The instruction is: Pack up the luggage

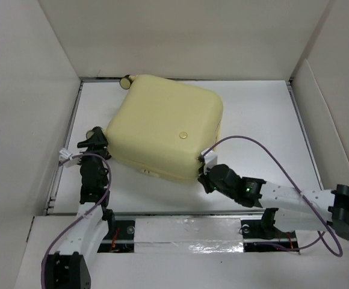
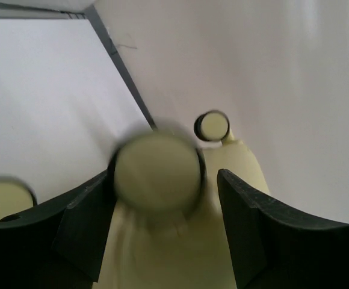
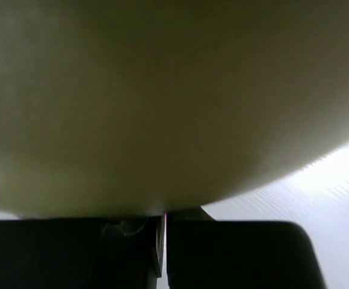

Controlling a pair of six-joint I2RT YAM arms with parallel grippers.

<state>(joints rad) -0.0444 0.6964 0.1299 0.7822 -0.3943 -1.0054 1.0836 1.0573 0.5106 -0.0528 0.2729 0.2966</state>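
The luggage [image 1: 165,129] is a pale-yellow hard-shell suitcase lying closed and flat on the white table [image 1: 259,114]. My left gripper [image 1: 96,141] is at its left corner. In the left wrist view the left gripper [image 2: 162,229] is open, with a blurred cream caster wheel [image 2: 157,171] between and just ahead of its fingers [image 2: 247,229]. A second wheel [image 2: 212,125] shows farther off. My right gripper [image 1: 206,174] is at the suitcase's near right corner. In the right wrist view the right gripper [image 3: 164,241] is shut, right up against the shell [image 3: 162,90], with nothing seen between its fingers.
Tall white walls [image 1: 24,90] box in the table on the left, back and right. A third wheel [image 2: 3,198] shows at the left edge of the left wrist view. Purple cables [image 1: 271,153] loop over both arms. A taped strip [image 1: 186,235] runs along the near edge.
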